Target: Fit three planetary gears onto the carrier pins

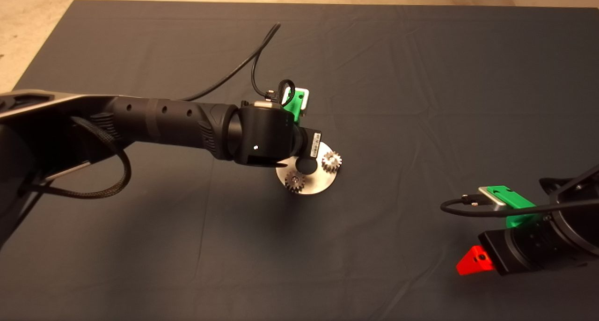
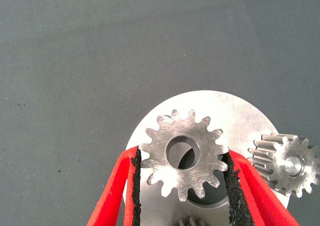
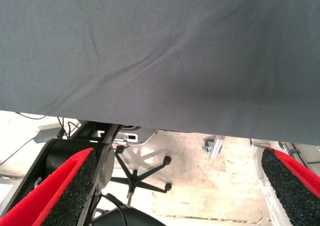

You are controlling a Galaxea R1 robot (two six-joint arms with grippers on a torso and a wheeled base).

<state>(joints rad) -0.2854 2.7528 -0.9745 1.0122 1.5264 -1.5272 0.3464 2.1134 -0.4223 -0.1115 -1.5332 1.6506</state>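
Note:
My left gripper [image 2: 182, 161] is shut on a silver planetary gear [image 2: 184, 155], its black pads [image 2: 233, 186] pressing the teeth on both sides, right above the shiny round carrier disc [image 2: 220, 106]. A second gear [image 2: 286, 163] sits on the disc with a carrier pin [image 2: 294, 166] showing in its centre. A third gear [image 1: 295, 181] rests on the disc's near side. In the head view the left wrist covers part of the disc [image 1: 314, 184] and hides the held gear. My right gripper [image 1: 475, 261] waits open at the mat's lower right.
The dark mat [image 1: 421, 101] covers the table, with pale floor beyond its far edge. A black cable [image 1: 243, 68] loops from the left wrist. In the right wrist view, an office chair base [image 3: 145, 178] stands on the floor past the mat's edge.

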